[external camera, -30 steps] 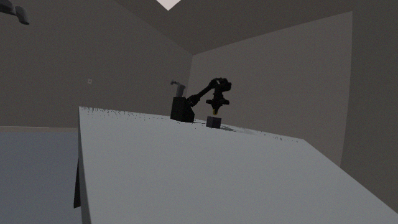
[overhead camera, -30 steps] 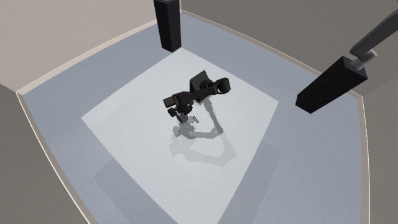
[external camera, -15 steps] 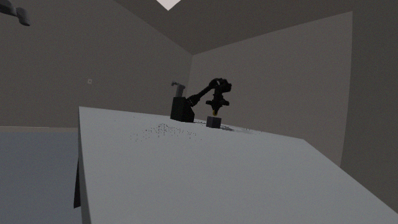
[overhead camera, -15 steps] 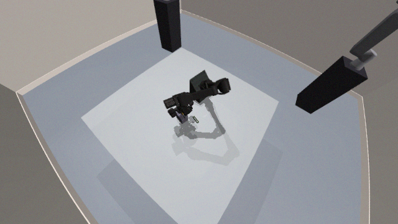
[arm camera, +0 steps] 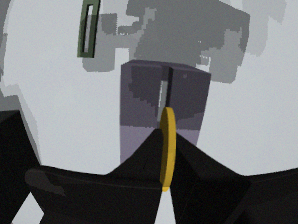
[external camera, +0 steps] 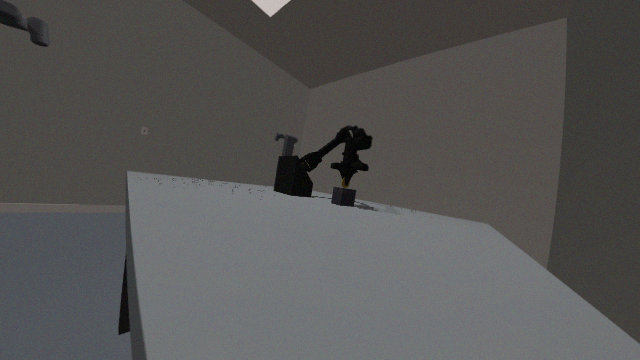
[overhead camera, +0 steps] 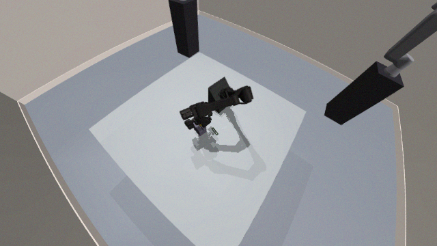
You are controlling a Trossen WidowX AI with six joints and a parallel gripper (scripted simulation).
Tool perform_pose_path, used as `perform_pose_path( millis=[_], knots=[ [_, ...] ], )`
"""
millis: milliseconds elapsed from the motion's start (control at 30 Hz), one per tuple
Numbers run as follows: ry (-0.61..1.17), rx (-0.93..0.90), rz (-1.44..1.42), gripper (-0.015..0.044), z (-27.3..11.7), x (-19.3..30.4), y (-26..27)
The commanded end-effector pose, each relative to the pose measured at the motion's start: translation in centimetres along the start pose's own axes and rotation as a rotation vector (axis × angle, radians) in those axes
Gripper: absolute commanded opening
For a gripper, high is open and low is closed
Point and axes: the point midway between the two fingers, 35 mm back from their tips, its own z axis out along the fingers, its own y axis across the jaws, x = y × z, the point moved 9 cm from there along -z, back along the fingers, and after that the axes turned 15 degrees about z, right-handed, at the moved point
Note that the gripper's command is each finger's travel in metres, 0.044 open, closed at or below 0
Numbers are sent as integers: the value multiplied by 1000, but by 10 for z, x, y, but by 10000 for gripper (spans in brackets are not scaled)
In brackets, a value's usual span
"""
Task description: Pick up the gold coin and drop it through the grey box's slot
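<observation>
Your gripper (arm camera: 165,183) is squeezed tight on the gold coin (arm camera: 166,144), holding it up on its edge. The coin hangs right above the grey box (arm camera: 161,106), and its top edge lines up with the thin slot (arm camera: 165,90) in the lid. The green holder (arm camera: 88,27) sits on the table at about 10 o'clock from the box.
</observation>
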Motion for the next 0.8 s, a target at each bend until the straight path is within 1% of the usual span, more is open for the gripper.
perform_pose_path(
  millis=[0,100,400,600,700,767],
  knots=[
    [0,1,-1,79,0,0,0],
    [0,1,-1,157,0,0,0],
    [0,1,-1,161,0,0,0],
    [1,1,0,318,-17,0,0],
    [1,1,0,397,-18,0,0],
    [-1,-1,4,440,-31,1,0]
  ],
)
